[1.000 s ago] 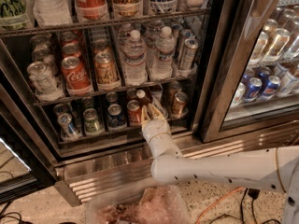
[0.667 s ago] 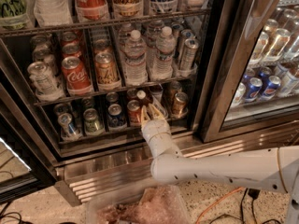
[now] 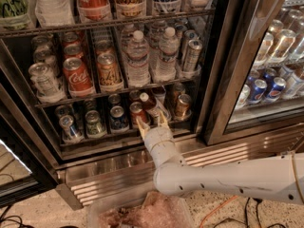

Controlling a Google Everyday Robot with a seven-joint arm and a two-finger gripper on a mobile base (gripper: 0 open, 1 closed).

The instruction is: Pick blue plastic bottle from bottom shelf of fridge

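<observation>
My pincer (image 3: 152, 122) hangs at the steel front edge of the bottom shelf (image 3: 102, 137), its pale fingers spread apart. Between them, the slim white-capped blue plastic bottle (image 3: 149, 107) leans tilted on that wire shelf among round metal cans (image 3: 118, 119).

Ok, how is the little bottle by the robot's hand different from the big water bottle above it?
The blue plastic bottle is small and dark-bodied; the water bottle is bigger and clear. The blue plastic bottle leans on the bottom shelf by the open gripper; the water bottle stands upright one rack up. Both have white caps.
</observation>
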